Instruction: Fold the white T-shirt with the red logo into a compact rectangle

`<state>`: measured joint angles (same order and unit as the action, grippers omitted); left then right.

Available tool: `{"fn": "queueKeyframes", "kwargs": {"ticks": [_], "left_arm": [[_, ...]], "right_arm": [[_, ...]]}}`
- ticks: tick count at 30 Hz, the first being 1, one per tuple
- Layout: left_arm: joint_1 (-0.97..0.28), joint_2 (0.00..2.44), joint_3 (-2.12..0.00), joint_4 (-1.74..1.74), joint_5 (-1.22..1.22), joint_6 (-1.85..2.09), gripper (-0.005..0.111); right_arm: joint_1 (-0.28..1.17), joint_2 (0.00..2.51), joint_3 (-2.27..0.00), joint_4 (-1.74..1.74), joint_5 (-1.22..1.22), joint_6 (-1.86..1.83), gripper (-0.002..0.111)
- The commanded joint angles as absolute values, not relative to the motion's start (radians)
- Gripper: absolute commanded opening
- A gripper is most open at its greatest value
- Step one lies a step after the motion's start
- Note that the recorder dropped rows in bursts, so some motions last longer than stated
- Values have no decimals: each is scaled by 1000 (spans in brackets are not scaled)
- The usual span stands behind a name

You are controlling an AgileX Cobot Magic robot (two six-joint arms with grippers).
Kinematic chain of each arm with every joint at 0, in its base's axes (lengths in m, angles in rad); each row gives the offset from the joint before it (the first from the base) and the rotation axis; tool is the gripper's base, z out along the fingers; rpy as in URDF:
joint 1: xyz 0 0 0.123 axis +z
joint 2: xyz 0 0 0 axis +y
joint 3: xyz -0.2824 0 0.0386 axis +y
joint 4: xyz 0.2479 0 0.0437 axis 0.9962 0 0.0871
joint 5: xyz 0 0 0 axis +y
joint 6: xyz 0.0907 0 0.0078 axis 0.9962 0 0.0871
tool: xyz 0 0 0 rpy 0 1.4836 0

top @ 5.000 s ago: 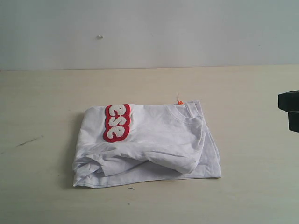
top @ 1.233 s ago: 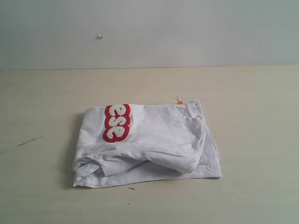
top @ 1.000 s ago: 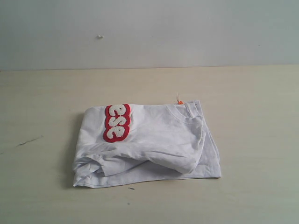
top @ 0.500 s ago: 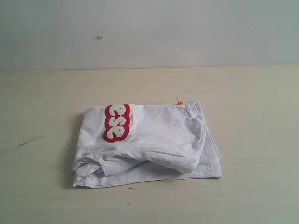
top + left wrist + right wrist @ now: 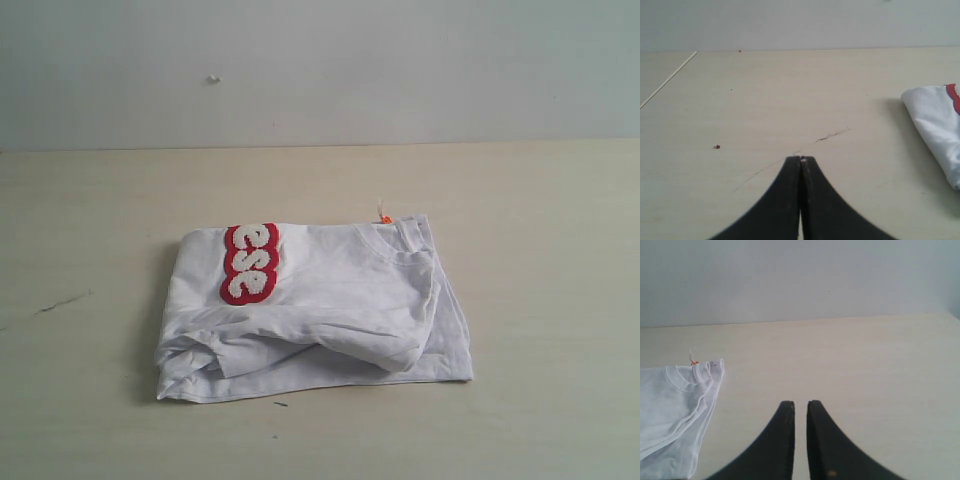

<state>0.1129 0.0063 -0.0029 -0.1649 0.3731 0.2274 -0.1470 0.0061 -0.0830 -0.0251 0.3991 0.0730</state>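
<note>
Two grippers, and neither is on the cloth. The left gripper [image 5: 801, 159] has its fingers pressed tight together on nothing. The right gripper [image 5: 800, 404] is all but closed, with a thin slit between its fingers, and it is empty too. Both hang over bare table [image 5: 540, 200] off to either side, and neither shows in the exterior view.

The white T-shirt [image 5: 330, 300] lies near the middle of the table as a squat, roughly rectangular bundle. Its ribbed collar [image 5: 398, 246] is on top, towards the right far corner. I'd judge the folding to be as good as done, since the sleeves and hem are tucked away and the outline is compact. The near edge is untidy, though: the layers bulge and one fold sags loose, so a last smoothing or squaring may be all that's left.

The red logo [image 5: 250, 263] runs sideways near the left end, and I can read fuzzy white letters "ese" on it. The rest of the word is hidden by the fold. A small orange tag [image 5: 385, 218] pokes out at the collar, too tiny to read.
</note>
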Motion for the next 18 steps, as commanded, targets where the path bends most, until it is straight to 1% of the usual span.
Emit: {"fn": "queueKeyframes", "kwargs": {"ticks": [1,18], "left_arm": [[117,0,0,-172,365,227,0],[111,0,0,-172,365,227,0]], "right_arm": [[-154,0,-77,-25,395,75,11],[-154,0,-77,-26,393,79,11]]}}
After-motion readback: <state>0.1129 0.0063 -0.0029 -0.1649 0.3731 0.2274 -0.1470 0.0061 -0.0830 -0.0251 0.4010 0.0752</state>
